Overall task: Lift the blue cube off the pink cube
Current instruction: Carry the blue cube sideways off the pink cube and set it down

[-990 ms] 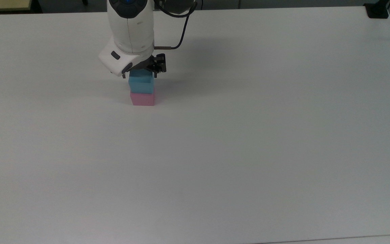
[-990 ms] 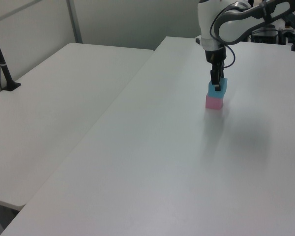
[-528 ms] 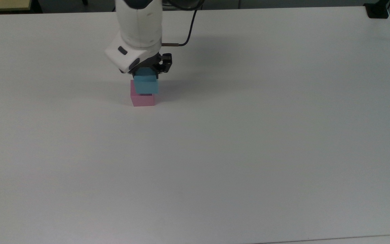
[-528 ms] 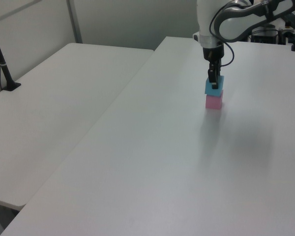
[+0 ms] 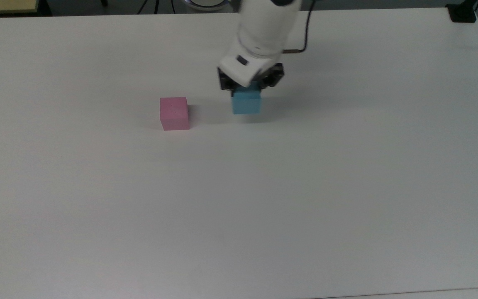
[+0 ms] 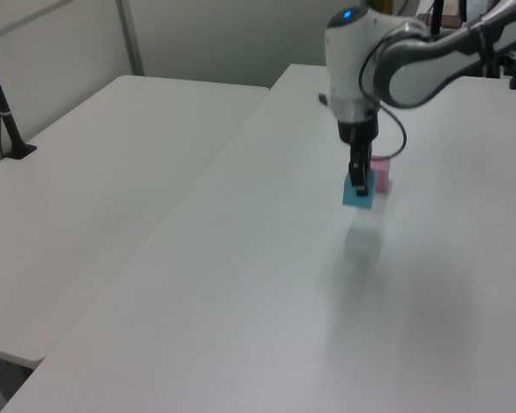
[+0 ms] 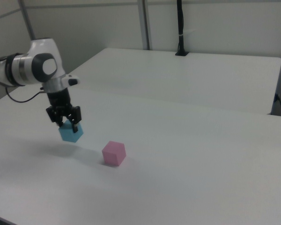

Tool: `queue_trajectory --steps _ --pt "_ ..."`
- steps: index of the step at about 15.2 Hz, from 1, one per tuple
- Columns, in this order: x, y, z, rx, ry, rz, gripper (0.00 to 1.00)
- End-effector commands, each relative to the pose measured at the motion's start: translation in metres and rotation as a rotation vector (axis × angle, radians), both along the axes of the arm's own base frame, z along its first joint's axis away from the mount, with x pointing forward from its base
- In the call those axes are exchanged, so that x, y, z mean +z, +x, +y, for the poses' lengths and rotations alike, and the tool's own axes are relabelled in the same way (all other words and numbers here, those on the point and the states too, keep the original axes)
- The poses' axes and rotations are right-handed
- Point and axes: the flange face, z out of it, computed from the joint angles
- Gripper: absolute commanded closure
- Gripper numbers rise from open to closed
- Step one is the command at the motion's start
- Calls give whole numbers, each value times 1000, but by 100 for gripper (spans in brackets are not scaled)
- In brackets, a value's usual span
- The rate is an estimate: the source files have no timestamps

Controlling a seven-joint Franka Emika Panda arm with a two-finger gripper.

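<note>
I count two cubes, one blue and one pink, and I see no writing or labels on either of them. My gripper (image 5: 248, 85) has its jaws closed on the blue cube (image 5: 246, 102), pinching it near its top. In the right view the blue cube (image 7: 71, 133) hangs in the air above the desk (image 7: 201, 178), with a soft shadow under it. The pink cube (image 5: 174, 113) sits flat on the desk by itself, with nothing on top of it. In the top view the blue cube is off to the pink cube's right, with bare white desk (image 5: 239, 199) between the two. Both cubes are closer to the desk's far edge than to its near edge in the top view, and the pink one is nearer the top view's left edge of the desk. In the left view the blue cube (image 6: 358, 189) partly covers the pink cube (image 6: 382, 172) behind it. I see one arm (image 6: 387, 60), white with dark grey parts. There is one second white desk (image 7: 187, 75) beside mine, with one black pole (image 7: 181, 28) standing at its far edge.
</note>
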Motion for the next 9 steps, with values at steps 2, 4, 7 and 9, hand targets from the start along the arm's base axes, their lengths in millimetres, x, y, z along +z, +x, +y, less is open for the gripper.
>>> queue_trajectory --steps 2,4,7,9 --pt "-53 7 51 -1 -6 -4 64" --pt "-65 8 57 -10 -15 -8 33" --pt "-55 6 56 -14 -13 -13 0" --pt "-14 1 51 -34 -2 -39 0"
